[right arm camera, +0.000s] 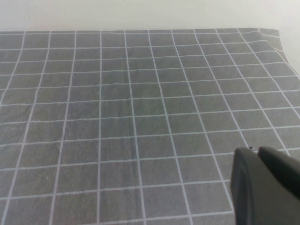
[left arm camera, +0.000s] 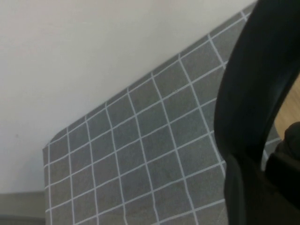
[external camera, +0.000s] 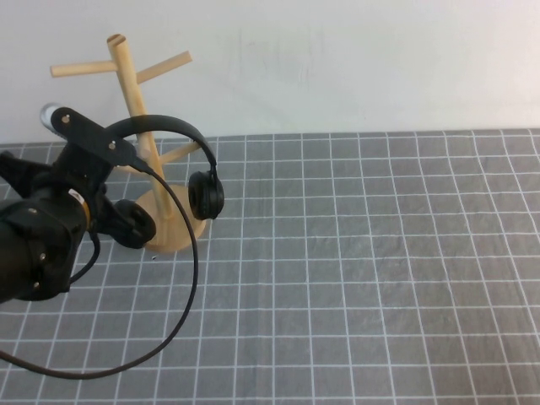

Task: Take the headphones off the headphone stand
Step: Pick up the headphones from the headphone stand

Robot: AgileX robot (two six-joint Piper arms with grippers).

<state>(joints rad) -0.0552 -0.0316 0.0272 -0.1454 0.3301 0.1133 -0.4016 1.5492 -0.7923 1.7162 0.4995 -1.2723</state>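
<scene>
While the headphones [external camera: 205,191] hang on the stand [external camera: 133,93], left gripper [external camera: 126,221] fingers clenched on the headband near the left earcup, right gripper [right arm camera: 269,187] over bare desk [right arm camera: 140,117], its fingers shut and empty.

No readable text, label, brand, number or sign anywhere. Grey cloth with white grid lines [external camera: 380,253]: plain squares only. Black over-ear headphones [external camera: 205,194], light wooden tree-shaped stand [external camera: 126,76], black robot arm housing [external camera: 34,245]: no legible marking. White wall [external camera: 337,59]: blank.
</scene>
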